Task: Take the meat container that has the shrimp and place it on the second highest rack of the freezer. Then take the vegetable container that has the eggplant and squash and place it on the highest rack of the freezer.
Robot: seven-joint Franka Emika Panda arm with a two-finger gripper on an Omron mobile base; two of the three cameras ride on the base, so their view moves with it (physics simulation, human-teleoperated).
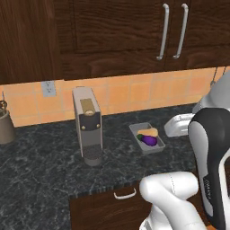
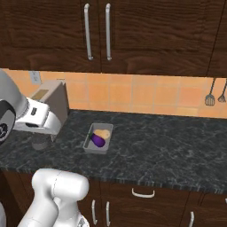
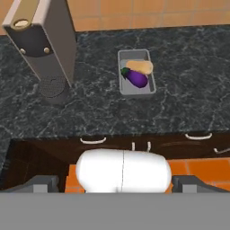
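Gripper [image 3: 115, 186]: two dark fingertips [image 3: 42, 183] at the bottom corners of the hand view, set wide apart, jaws open, nothing between them. It hangs above the near edge of the counter [image 3: 188, 103], looking down and forward. In the left base view the white hand [image 1: 179, 125] shows at the right, just right of the tray; in the right base view it sits at the left, in front of the coffee machine.

Tray [image 3: 137, 72]: grey, rectangular, flat on the dark speckled counter, well beyond the fingertips and slightly right of centre in the hand view. Apart from the gripper, untouched.

Eggplant [image 3: 136, 77]: glossy purple, lying in the nearer half of the tray, green stem end to the left.

Squash [image 3: 139, 67]: pale tan-orange, in the farther half of the tray, touching the eggplant.

Coffee machine [image 1: 87, 123]: grey upright unit, left of the tray, near it but not touching, with a round drip base at its foot.

Wall: orange tiles [image 2: 146, 93] behind the counter, an outlet [image 1: 48, 88] to the far left, two utensils [image 2: 216, 94] hanging at the far right.

Cabinets: dark wood uppers [image 2: 133, 31] with long curved handles; dark drawers [image 1: 112, 204] with small white pulls under the counter edge.

Jar [image 1: 6, 126]: grey, at the far left on the counter.
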